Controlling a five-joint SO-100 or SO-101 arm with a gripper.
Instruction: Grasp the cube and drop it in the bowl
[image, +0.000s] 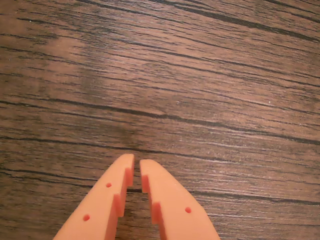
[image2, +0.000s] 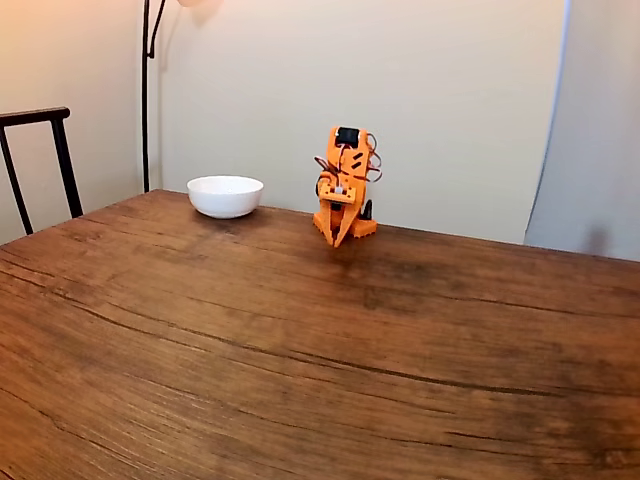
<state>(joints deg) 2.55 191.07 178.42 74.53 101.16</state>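
Note:
The white bowl (image2: 225, 195) sits at the far edge of the wooden table, left of the folded orange arm. My orange gripper (image2: 338, 240) points down at the table just in front of the arm's base. In the wrist view the gripper (image: 137, 163) enters from the bottom, its two fingers nearly touching with only a thin slit between them and nothing held. Below it lies bare dark wood grain. The cube is out of view.
The wooden table (image2: 300, 360) stretches wide toward the camera. A dark chair back (image2: 40, 150) stands at the left edge, and a lamp pole (image2: 146, 90) rises behind the bowl against the wall.

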